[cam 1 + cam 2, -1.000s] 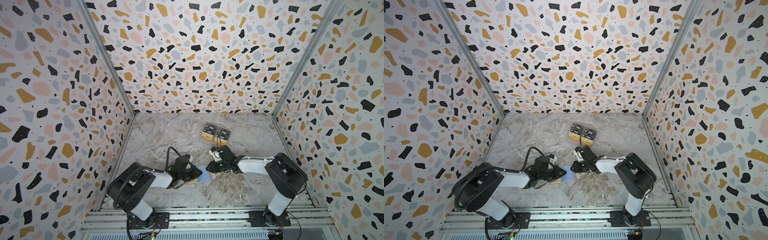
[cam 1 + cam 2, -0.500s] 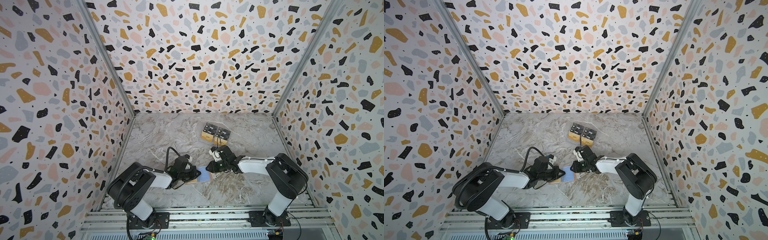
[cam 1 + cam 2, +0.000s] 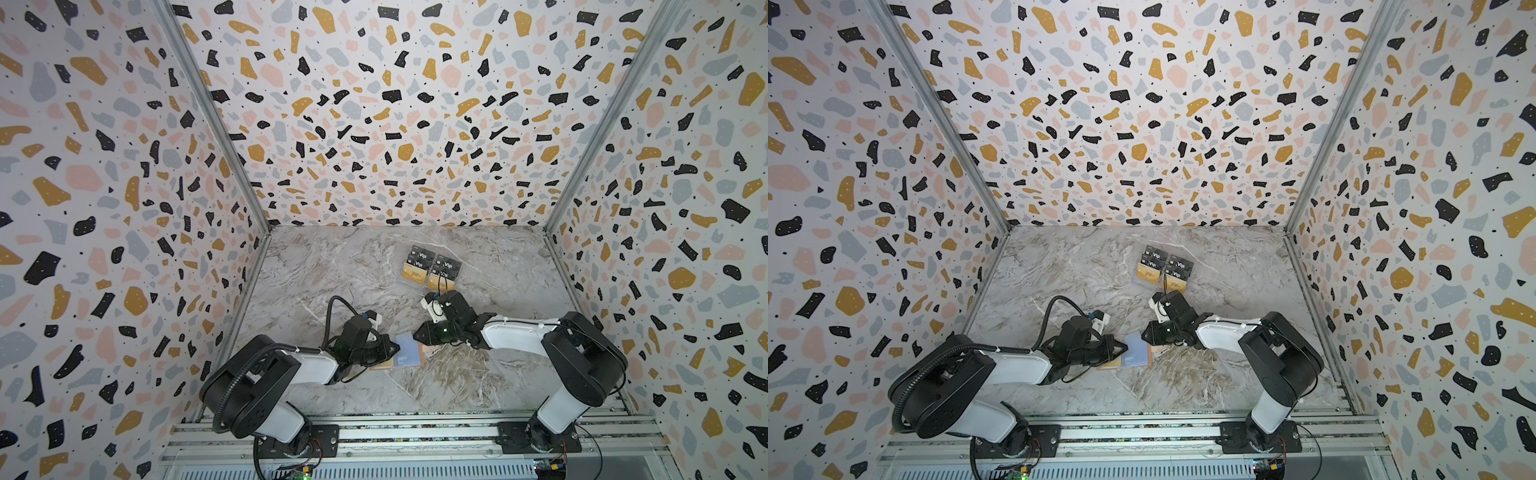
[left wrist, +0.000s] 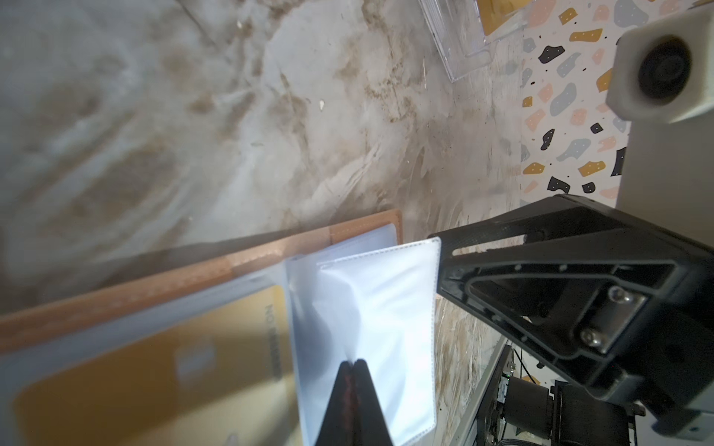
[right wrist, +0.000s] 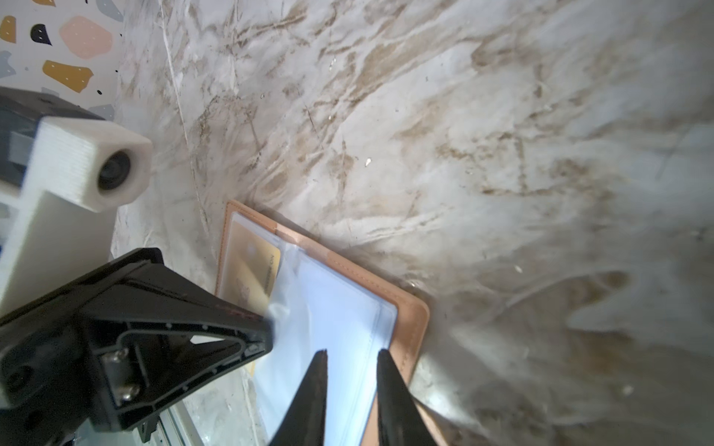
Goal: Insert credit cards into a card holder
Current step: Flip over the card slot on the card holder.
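The peach card holder [image 3: 419, 354] [image 3: 1149, 355] lies open on the marble table between both arms. In the left wrist view my left gripper [image 4: 351, 363] is shut on a loose clear sleeve [image 4: 386, 309] of the holder, lifting it slightly. A gold credit card [image 4: 154, 367] [image 5: 255, 274] sits in the sleeve beside it. My right gripper [image 5: 352, 353] is open a little, its fingertips just above the bluish sleeve near the holder's peach edge [image 5: 409, 332], with nothing between them. In both top views the left gripper [image 3: 390, 347] and the right gripper [image 3: 415, 334] nearly meet over the holder.
A clear tiered stand [image 3: 432, 270] [image 3: 1165, 270] behind the right gripper holds black Vip cards [image 3: 422, 257] and gold cards [image 3: 413, 272]. Terrazzo walls close in the table on three sides. The arm bases stand on a rail [image 3: 415, 432] at the front.
My left gripper has closed the last bit onto the clear sleeve. Both arms have shifted slightly, and the right gripper's opening is unchanged.
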Available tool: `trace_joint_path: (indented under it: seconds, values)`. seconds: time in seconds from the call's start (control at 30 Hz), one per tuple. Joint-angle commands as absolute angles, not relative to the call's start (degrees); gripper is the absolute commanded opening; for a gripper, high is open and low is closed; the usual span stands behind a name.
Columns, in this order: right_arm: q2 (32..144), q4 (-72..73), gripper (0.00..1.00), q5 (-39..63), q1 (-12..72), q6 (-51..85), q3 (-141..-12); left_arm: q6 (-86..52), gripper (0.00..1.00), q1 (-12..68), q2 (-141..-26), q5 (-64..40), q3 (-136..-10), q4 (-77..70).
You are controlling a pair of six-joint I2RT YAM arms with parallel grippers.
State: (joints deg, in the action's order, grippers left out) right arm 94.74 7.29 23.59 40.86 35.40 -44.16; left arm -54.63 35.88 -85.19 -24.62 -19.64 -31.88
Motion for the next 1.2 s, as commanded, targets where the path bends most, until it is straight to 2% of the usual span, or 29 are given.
trace_joint_path:
  seconds: [0.0, 0.87, 1.07, 1.17]
  values:
    - [92.18, 7.86, 0.24, 23.91, 40.61, 36.51, -43.04, -53.81, 0.0, 35.36, -84.04, -25.44, -18.47, -35.03]
    - [94.76, 5.15, 0.2, 25.53, 47.04, 35.41, -46.93, -53.14, 0.0, 34.63, -82.2, -27.08, -16.34, -35.86]
    - [95.24, 8.21, 0.2, 28.26, 47.11, 36.74, -46.02, -51.74, 0.33, 34.29, -79.14, -25.96, -17.64, -29.02]
    - [95.64, 9.33, 0.21, 29.54, 47.2, 37.17, -46.05, -48.92, 0.46, 33.99, -75.93, -24.94, -18.91, -22.34]
